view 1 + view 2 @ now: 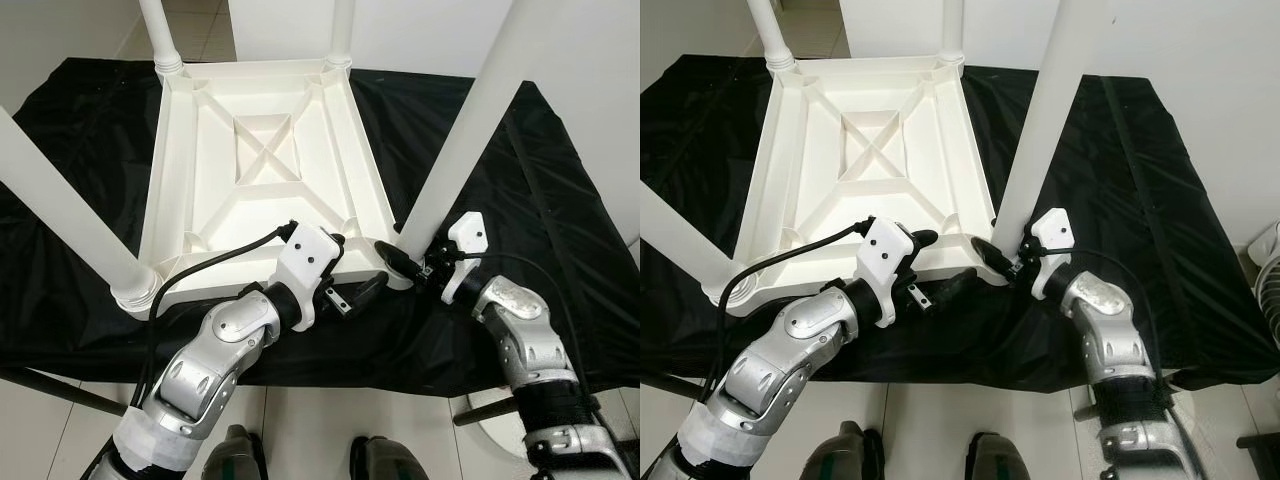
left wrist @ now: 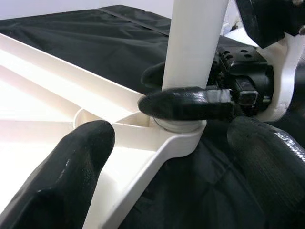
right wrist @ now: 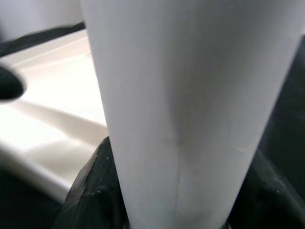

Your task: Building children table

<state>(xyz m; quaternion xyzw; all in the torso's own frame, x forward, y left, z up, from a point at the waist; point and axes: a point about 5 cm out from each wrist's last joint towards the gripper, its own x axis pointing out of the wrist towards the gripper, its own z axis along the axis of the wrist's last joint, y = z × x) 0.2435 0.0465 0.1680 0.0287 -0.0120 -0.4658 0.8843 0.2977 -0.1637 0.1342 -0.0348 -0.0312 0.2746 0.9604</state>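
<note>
We count one white children's table (image 1: 265, 160) lying upside down on a black cloth (image 1: 520, 190), with four white legs (image 1: 470, 120) standing up from its corners. We read no writing on anything. Our right gripper (image 1: 410, 262) reaches in from the near right, arm bent, and is clamped on the near right leg just above its socket. Our left gripper (image 1: 350, 270) reaches from the near left, its fingers (image 2: 71, 171) spread wide across the table's near edge beside that same corner.
</note>
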